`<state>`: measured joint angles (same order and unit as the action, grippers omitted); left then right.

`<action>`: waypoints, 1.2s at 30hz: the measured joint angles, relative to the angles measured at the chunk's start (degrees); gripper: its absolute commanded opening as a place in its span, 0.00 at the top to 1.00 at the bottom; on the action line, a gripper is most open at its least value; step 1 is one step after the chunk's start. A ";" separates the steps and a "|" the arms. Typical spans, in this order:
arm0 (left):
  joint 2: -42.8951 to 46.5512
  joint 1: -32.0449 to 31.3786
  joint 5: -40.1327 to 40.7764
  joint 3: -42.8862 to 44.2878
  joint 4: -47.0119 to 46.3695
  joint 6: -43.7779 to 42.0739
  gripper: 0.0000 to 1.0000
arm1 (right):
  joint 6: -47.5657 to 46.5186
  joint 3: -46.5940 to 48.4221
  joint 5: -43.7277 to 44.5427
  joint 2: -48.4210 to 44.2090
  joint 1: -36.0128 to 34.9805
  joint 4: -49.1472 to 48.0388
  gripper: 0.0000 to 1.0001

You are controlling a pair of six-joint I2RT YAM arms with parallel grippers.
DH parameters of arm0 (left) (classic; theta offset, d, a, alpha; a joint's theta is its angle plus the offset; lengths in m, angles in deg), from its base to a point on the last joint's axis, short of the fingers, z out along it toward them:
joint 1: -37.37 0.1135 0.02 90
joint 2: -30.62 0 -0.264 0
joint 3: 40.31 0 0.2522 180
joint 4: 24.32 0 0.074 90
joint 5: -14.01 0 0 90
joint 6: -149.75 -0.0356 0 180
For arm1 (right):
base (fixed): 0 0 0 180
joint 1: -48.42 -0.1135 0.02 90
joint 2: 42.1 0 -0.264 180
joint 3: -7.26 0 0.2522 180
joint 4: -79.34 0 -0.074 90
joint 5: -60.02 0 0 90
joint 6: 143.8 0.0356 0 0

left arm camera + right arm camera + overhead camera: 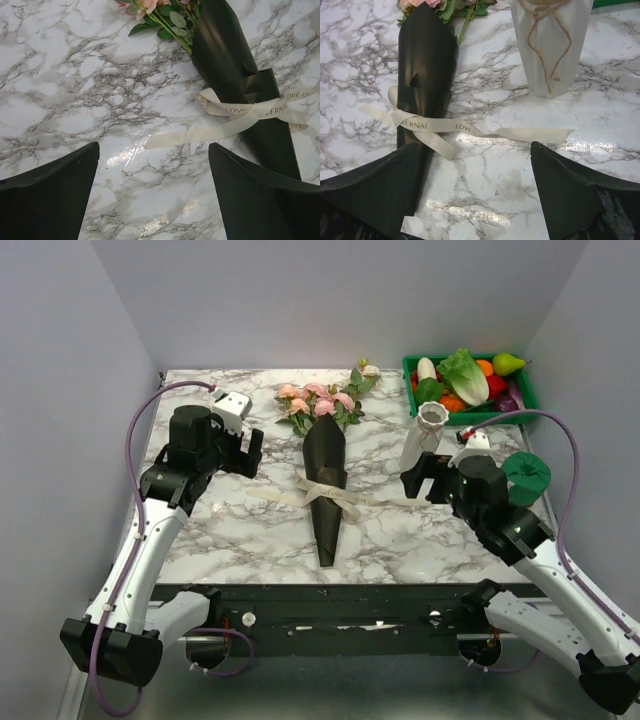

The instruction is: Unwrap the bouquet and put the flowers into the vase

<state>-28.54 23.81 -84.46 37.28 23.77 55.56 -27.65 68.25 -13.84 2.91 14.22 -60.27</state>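
Note:
The bouquet lies flat in the middle of the marble table, its black paper cone pointing toward me. Pink and peach flowers stick out at the far end. A cream ribbon bow is tied round the cone, its tails lying on the marble. The white vase stands upright to the bouquet's right, twine round its neck. My left gripper hovers open left of the bouquet. Just right of it, by the vase, my right gripper is open too. Neither holds anything.
A green crate of plastic vegetables sits at the back right. A dark green crinkled round object lies right of my right arm. A loose cream flower lies near the back edge. Grey walls close in the table on three sides.

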 measured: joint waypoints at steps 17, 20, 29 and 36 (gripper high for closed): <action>-2.14 0.00 -3.82 0.00 0.94 0.35 0.01 | 0.04 -1.22 3.28 -2.51 0.00 -0.61 0.02; -3.17 -0.57 -5.40 -0.02 1.40 -0.57 0.01 | 0.00 -1.22 3.37 0.74 0.00 -0.57 0.05; -11.41 -11.15 -5.57 -4.13 2.16 -7.08 0.01 | 3.34 -4.44 4.11 11.65 0.00 -2.21 0.09; -18.58 -12.66 -7.13 -4.42 2.56 -13.20 0.01 | 5.29 -2.45 5.75 22.62 0.00 -4.57 0.10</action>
<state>-47.12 11.15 -91.59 32.86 26.33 42.36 -22.36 65.80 -8.09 25.53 14.22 -64.84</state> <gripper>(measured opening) 0.988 0.891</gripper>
